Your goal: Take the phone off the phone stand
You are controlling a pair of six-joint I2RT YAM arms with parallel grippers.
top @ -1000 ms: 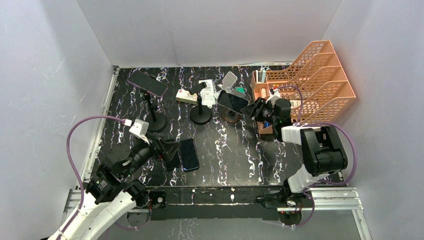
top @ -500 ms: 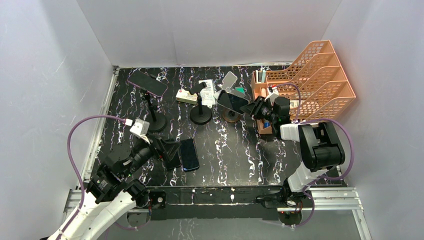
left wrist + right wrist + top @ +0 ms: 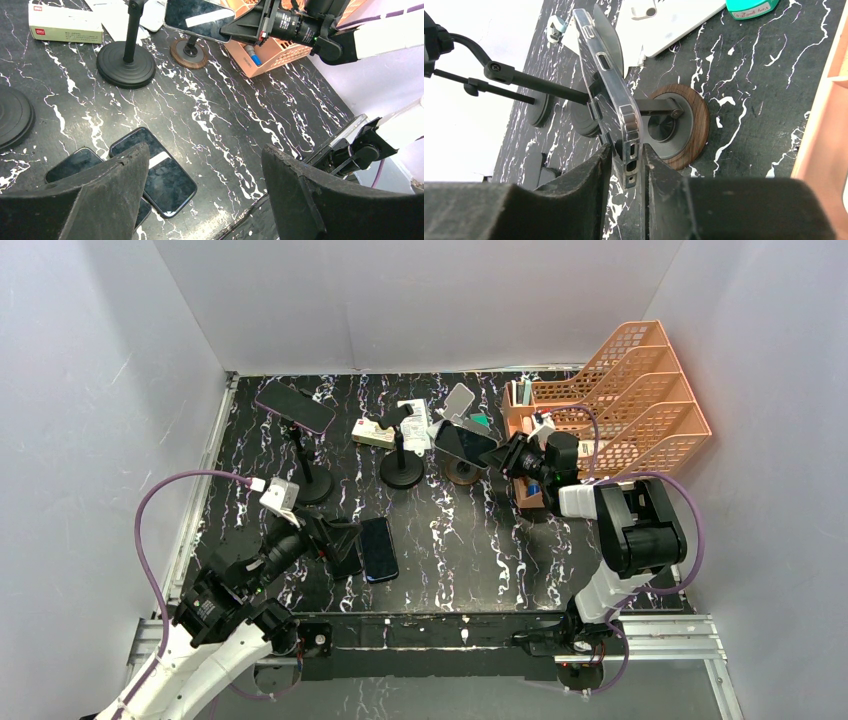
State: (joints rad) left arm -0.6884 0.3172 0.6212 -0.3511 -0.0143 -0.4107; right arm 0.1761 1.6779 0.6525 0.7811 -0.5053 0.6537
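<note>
Fingers of the left gripper [image 3: 200, 195] spread wide, nothing between them, low over the table [image 3: 450, 540] at near left, above two dark phones [image 3: 378, 548] lying flat side by side. Right gripper [image 3: 626, 170] reaches mid-table, its fingers [image 3: 589, 175] clamped on the lower edge of the phone [image 3: 606, 95], which sits tilted on the phone stand [image 3: 679, 125] with a round wooden base. Beyond: a black stand [image 3: 402, 472], a third phone on a tall stand [image 3: 295, 406], orange trays [image 3: 625, 400] at far right.
</note>
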